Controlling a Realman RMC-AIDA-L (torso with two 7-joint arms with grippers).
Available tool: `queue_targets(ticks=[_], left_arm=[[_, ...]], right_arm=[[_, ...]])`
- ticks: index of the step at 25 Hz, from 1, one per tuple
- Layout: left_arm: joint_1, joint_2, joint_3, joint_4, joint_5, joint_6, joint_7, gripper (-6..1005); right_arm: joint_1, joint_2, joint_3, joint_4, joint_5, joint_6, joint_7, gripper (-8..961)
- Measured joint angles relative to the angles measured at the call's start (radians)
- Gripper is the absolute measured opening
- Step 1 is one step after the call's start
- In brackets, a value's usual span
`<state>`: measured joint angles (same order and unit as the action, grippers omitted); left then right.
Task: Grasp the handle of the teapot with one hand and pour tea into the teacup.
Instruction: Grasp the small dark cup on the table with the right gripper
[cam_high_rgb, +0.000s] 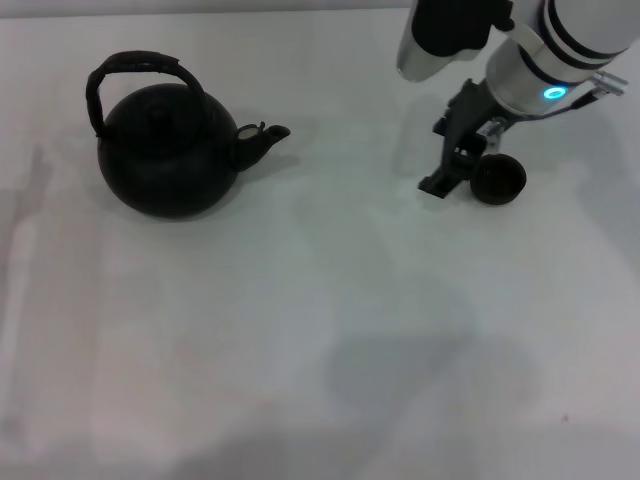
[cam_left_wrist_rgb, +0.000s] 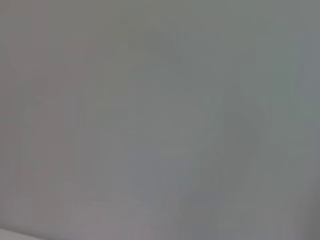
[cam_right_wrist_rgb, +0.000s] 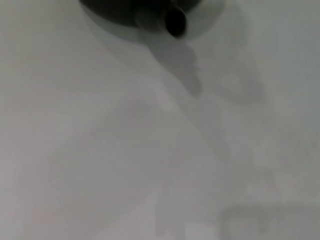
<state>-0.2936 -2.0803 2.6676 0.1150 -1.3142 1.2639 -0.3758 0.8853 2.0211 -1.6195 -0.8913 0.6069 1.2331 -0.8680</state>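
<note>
The teapot stands on the table at the left, its spout turned toward the right and the handle arching over its lid. Well apart from it, at the right, sits the teacup — the right gripper just beside it on its left, down at the table. In the right wrist view the spout faces the camera.

A bare test bench of the lab sort, not a home: one plain white table fills every view, carrying only a black teapot and a small teacup, with a white robot arm over it.
</note>
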Motion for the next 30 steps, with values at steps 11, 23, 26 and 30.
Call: queue_targets(ticks=[11,23,26,30], left_arm=[[0.004,0.0,0.002,0.0,0.0,0.0,0.0,875],[0.001,0.0,-0.003,0.005,-0.002,0.0,0.0,875],[0.002,0.0,-0.003,0.006,-0.003,0.001,0.0,875],[0.002,0.0,-0.006,0.007,-0.004,0.004,0.0,874]], right_arm=[[-0.013,-0.008,0.007,0.048,-0.078,0.006,0.041,773],[-0.037,-0.01,0.037,0.049,-0.136,0.014,0.048,747],[-0.035,-0.009,0.042,0.049,-0.137,0.025,0.048,741],[-0.029,-0.009,0.043,0.043,-0.149,0.044,0.048,732]])
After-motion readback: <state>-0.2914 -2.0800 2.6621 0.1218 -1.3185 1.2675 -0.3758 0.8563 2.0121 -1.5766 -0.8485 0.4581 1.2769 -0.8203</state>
